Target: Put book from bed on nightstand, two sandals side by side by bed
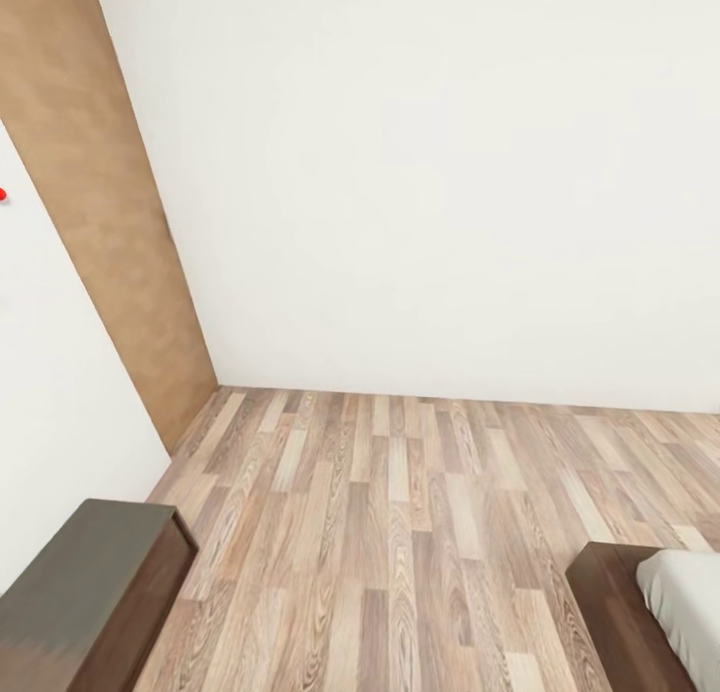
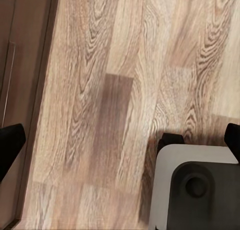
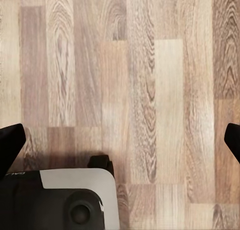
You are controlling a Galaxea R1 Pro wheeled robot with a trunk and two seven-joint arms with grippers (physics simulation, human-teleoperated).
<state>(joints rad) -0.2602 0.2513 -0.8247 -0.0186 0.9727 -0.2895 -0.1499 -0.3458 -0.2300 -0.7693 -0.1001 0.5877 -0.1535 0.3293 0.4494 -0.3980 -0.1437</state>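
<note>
In transit through the bedroom (image 1: 400, 172), grippers idle over bare floor.

The head camera looked down at a white-walled corner and the wood-plank floor (image 1: 400, 532); a corner of the bed (image 1: 640, 622), dark frame with grey mattress, sat at the lower right, and a dark brown piece of furniture (image 1: 90, 592) stood at the lower left against the wall, too little of it showing to say whether it was a nightstand. The book and sandals lay outside these pictures, so their position, heading and long axes could not be told. The left gripper (image 2: 120, 140) and right gripper (image 3: 120, 140) each hung with fingertips spread wide at the frame edges, released and grasping nothing, probably kept down and clear while the base (image 2: 195, 185) drove. The floor planks ran away from the robot toward the far wall.
</note>
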